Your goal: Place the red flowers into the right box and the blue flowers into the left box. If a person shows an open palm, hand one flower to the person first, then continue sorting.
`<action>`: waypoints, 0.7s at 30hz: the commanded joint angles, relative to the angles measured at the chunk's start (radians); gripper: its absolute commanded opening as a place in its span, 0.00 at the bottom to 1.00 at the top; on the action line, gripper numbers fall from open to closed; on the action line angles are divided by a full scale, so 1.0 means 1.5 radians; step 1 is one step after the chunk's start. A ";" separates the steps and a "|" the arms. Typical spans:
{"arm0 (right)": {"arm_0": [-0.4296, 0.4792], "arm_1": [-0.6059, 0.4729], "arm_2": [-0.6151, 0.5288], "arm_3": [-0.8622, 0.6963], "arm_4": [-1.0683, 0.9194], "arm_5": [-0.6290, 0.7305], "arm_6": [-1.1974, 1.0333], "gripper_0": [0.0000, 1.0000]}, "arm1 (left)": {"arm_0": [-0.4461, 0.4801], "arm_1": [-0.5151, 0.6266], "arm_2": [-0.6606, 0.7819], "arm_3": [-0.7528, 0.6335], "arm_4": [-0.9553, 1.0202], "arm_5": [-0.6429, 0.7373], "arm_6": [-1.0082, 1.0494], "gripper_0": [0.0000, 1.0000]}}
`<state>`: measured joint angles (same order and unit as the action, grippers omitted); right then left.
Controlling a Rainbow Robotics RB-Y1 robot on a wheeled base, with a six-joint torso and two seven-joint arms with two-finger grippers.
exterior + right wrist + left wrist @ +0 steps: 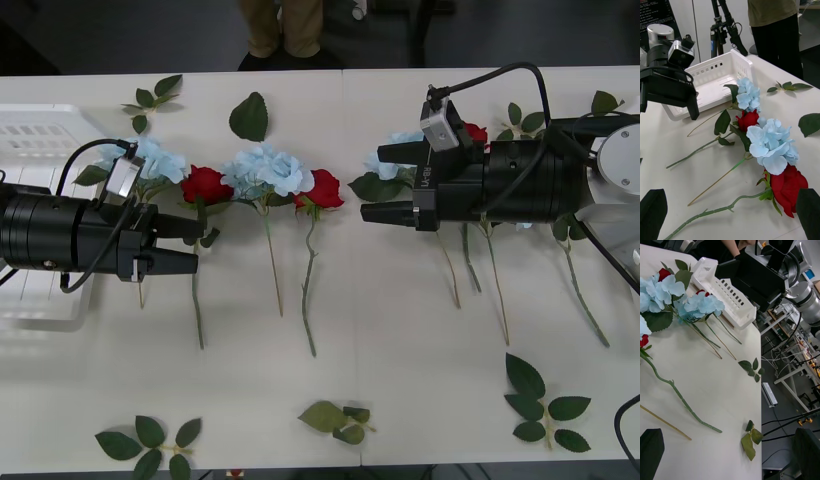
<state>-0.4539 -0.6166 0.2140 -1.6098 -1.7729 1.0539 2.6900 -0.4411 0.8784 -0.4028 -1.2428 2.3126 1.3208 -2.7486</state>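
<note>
Worktop point(400, 350) is white and carries everything, nothing sorted yet. Left box point(40, 135) sits at your left edge, slotted walls, partly under the left arm, no flowers in it. Right box point(615, 240) shows as a plain rim at the far right, behind the right arm. The person point(283, 28) stands beyond the far edge, legs, torso and forearms showing, no palm in sight, so you treat this as plain sorting.

Blue flowers point(268, 170) and red flowers point(322, 188) lie in a row mid-worktop, heads touching, stems toward you; more lie under the right arm. Loose leaf sprigs point(545, 405) are scattered near the front edge.

Left pincer point(180, 243) hovers open and empty over stems by a red rose. Right pincer point(383, 182) is open, empty, beside a blue bloom.

Step looks like approach before first pick. Next you need to drop onto one stem and close without snagging its neighbour.
</note>
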 commanded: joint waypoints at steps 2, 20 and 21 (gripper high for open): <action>0.032 0.001 0.021 0.016 -0.004 0.008 -0.007 1.00 | 0.056 -0.005 -0.015 0.007 -0.001 0.000 0.029 1.00; -0.042 -0.326 0.034 0.028 -0.025 0.025 -0.486 1.00 | -0.220 0.201 -0.260 0.062 -0.007 -0.075 0.076 1.00; -0.038 -0.346 0.034 0.029 -0.009 0.046 -0.527 1.00 | -0.248 0.202 -0.276 0.066 -0.053 -0.084 0.152 1.00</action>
<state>-0.4870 -1.0355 0.2653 -1.5607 -1.8346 1.0718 2.0154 -0.6837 1.1255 -0.7585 -1.1617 2.3409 1.2321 -2.7446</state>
